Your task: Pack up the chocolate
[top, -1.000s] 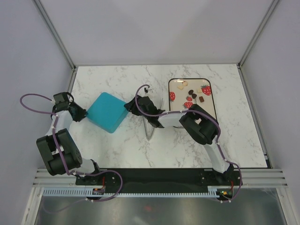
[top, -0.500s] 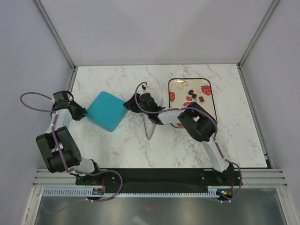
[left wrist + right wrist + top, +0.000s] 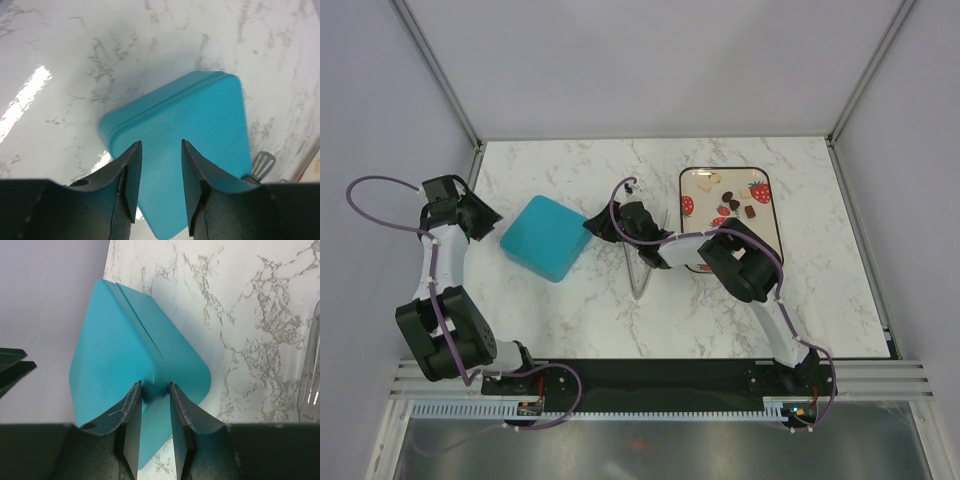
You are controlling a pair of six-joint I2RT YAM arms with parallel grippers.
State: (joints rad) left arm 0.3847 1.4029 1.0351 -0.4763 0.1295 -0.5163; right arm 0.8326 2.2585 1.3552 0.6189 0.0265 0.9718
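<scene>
The chocolate lies as several dark, brown and cream pieces on a strawberry-print tray at the back right. A closed teal box sits left of centre. My right gripper is at the box's right corner. In the right wrist view the gripper has its jaws part open around that corner of the box. My left gripper hovers just off the box's left side, apart from it. In the left wrist view it is open and empty, with the box below and ahead.
Silver tongs lie on the marble between the box and the tray, under the right forearm; their end shows past the box. The frame post and left wall stand close behind the left arm.
My left gripper has opened and drawn back up and to the left, off the box. The right gripper's jaws have narrowed around the box's corner. The box has stayed in about the same place.
</scene>
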